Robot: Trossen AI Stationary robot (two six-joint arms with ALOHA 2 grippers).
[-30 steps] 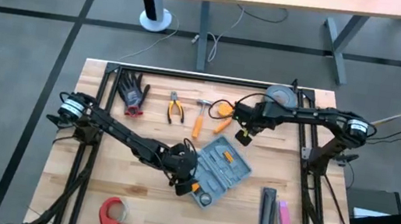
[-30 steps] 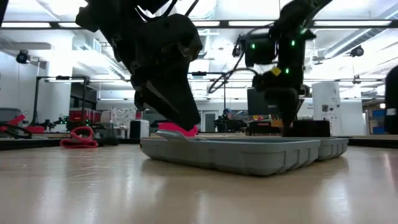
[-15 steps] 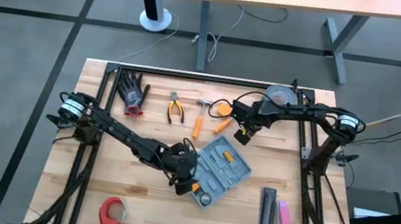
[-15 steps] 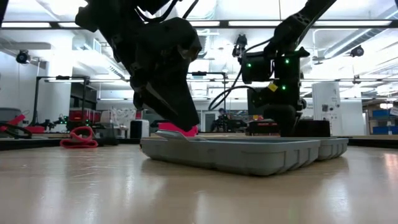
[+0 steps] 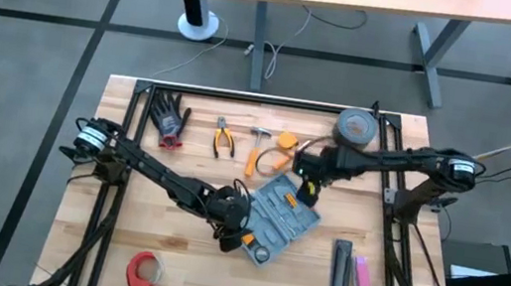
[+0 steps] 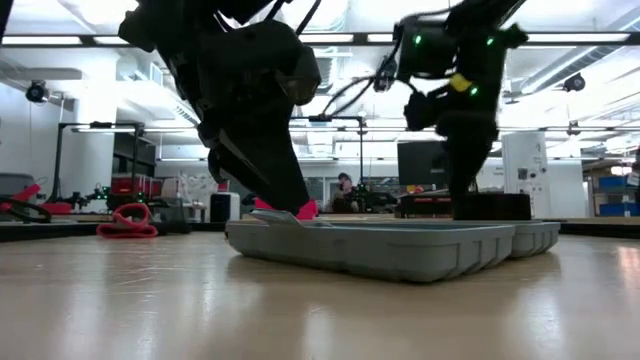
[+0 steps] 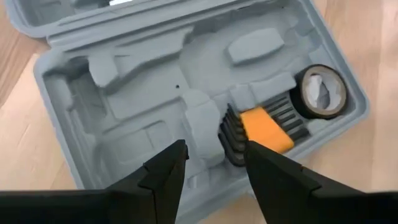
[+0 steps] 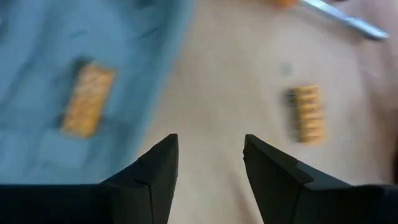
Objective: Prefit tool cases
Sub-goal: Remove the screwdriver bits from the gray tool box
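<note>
Overhead, table-level and both wrist cameras share the tool case [image 5: 281,214].

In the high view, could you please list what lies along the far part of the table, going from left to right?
Black gloves → pliers → hammer → grey tape roll.

Tool case [image 5: 277,216] mid-table, pliers [image 5: 224,139] and hammer [image 5: 255,149] behind it, tape roll [image 5: 143,274] front-left.

left claw [image 7: 211,171] parted, right claw [image 8: 208,165] parted
</note>
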